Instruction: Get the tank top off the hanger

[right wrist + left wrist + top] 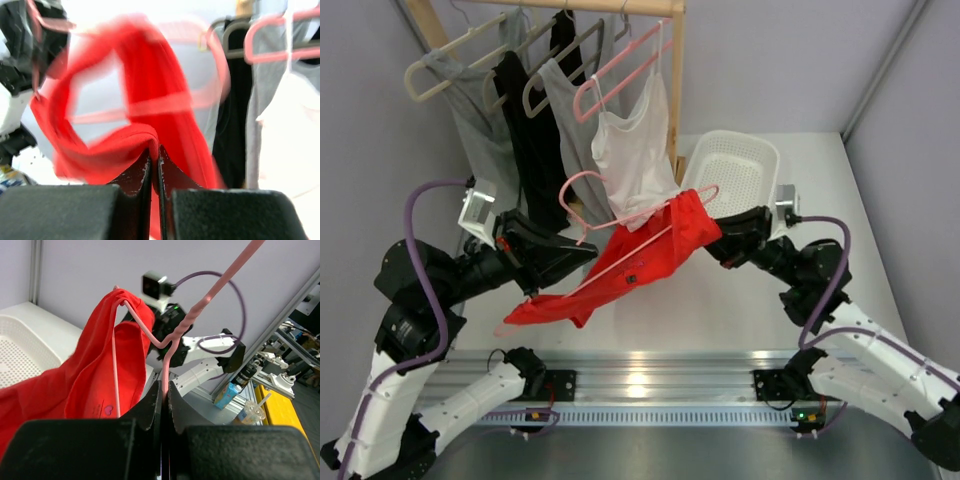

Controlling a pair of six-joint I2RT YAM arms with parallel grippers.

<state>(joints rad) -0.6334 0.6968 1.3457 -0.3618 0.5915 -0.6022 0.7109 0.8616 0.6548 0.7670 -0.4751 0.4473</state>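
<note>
**Item 1. Tank top** [640,260], red. It hangs in the air above the table at the centre of the overhead view, strung on a hanger and suspended between the two arms. Its long axis runs from 8 o'clock (loose hem, low) to 2 o'clock (strap end, high).

**Item 2. Hanger** [582,195], pink wire. Its hook is at 11 o'clock from the garment, and its bar runs inside the fabric along the same diagonal.

**Item 3. Left gripper** [588,252]. It is clenched on the hanger's wire just below the hook, and the wrist view shows the wire pinched between the fingers [150,407]. The garment lies toward 3 o'clock from it.

**Item 4. Right gripper** [713,243]. It is clenched on a fold of red cloth, with the fingers [144,172] nipping the edge. It is the nearer arm to the strap end, and the rest of the garment trails toward 8 o'clock.

**Item 5. Basket** [735,165], white, at 1 o'clock and just behind the right gripper.

**Item 6. Rack** [620,6], at 12 o'clock, carrying grey, black and white tops.

**Note.** The next pull probably needs the right arm to draw the cloth off the hanger's 2 o'clock tip while the left arm holds the wire fast.
</note>
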